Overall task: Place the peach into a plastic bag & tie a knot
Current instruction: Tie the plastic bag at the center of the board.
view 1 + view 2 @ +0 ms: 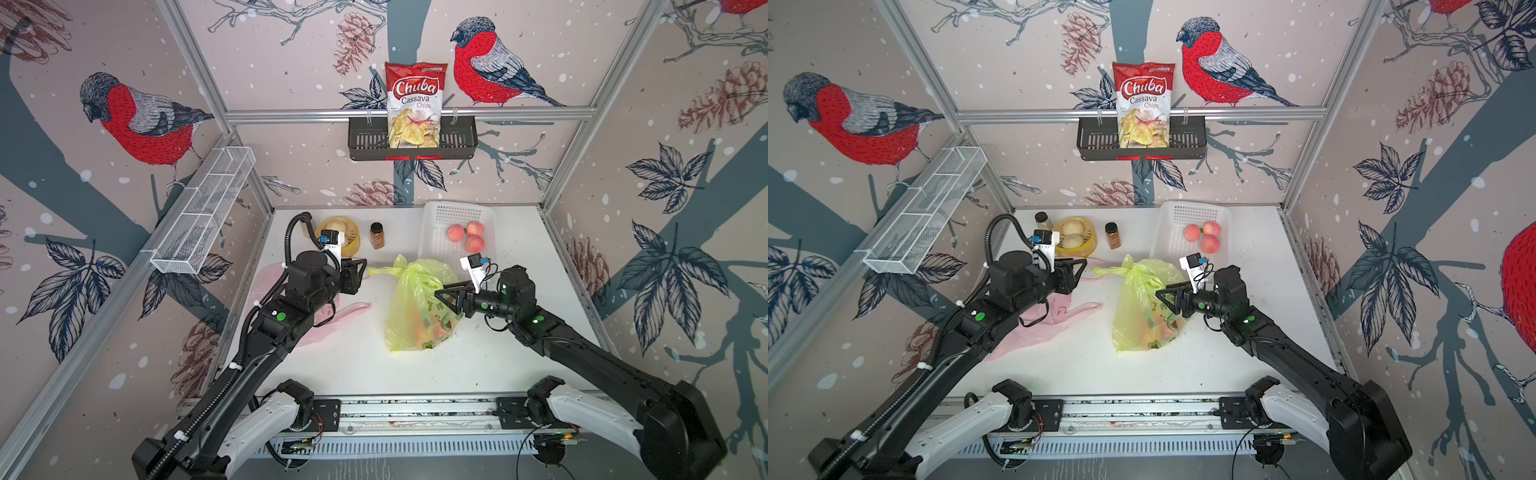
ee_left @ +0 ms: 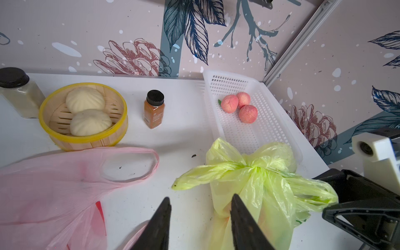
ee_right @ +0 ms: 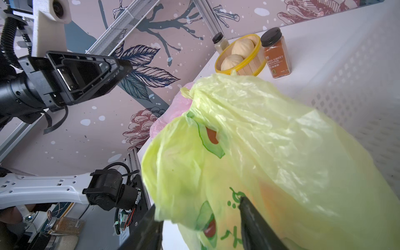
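Observation:
A yellow-green plastic bag [image 1: 409, 307] [image 1: 1138, 307] stands mid-table, its handles twisted into a knot [image 1: 405, 270] [image 2: 251, 167]. An orange-pink shape shows through the film [image 3: 270, 194]. Three peaches [image 1: 456, 232] [image 2: 229, 104] lie in the white basket [image 1: 440, 249]. My left gripper [image 1: 361, 268] [image 2: 201, 200] is open and empty, just left of the bag's loose handle end [image 2: 190, 181]. My right gripper [image 1: 438, 293] [image 3: 198, 203] is open at the bag's right side, with loose bag film between its spread fingers.
A pink plastic bag [image 1: 311, 324] [image 2: 54, 184] lies flat under my left arm. A yellow steamer [image 2: 86, 141] with two buns, a spice jar [image 1: 377, 235] and a pale jar [image 2: 19, 93] stand at the back left. A chips bag [image 1: 413, 104] sits on the wall shelf.

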Motion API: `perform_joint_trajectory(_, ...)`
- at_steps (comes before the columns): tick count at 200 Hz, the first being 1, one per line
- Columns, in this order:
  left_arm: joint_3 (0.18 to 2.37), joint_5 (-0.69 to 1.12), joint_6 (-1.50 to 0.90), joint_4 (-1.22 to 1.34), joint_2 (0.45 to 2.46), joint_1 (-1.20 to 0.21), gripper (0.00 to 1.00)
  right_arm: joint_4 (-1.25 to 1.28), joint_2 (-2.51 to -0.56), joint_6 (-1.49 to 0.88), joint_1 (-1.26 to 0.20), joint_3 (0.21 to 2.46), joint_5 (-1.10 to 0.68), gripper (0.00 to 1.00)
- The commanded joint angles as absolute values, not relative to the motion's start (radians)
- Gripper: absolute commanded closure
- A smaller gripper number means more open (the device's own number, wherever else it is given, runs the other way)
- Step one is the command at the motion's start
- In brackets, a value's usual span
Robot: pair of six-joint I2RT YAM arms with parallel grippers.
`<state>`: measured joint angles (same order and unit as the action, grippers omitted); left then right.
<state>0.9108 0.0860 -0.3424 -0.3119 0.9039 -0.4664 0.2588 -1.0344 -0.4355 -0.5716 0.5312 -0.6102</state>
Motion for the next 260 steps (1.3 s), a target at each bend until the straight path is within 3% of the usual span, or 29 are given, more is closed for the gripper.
perform_joint_trajectory(1,0.934,0.159,-0.380,-0.339,0.945,-0.508,0.58,0.285,-1.052,-0.398,-0.589,0.551,-0.626,0.40)
perform_joint_trajectory(40,0.913,0.247,-0.479,-0.180,1.024,-0.643,0.55,0.204,-1.058,-0.352,-0.655,0.577,-0.537,0.37)
perform_joint_trajectory(74,0.919,0.295,-0.577,-0.081,1.063,-0.670,0.56,0.195,-1.043,-0.339,-0.672,0.578,-0.464,0.75)
perform_joint_trajectory(135,0.949,0.398,-0.716,-0.015,1.161,-0.693,0.60,0.267,-1.090,-0.339,-0.712,0.630,-0.472,1.00)
perform_joint_trajectory(172,0.977,0.247,-0.528,-0.138,1.125,-0.726,0.58,0.298,-1.150,-0.337,-0.744,0.677,-0.502,1.00)
perform_joint_trajectory(210,0.945,0.266,-0.498,-0.141,1.029,-0.726,0.36,0.320,-1.204,-0.332,-0.756,0.724,-0.532,1.00)
perform_joint_trajectory(260,0.975,0.180,-0.488,-0.258,1.079,-0.726,0.33,0.333,-1.282,-0.331,-0.779,0.772,-0.552,1.00)
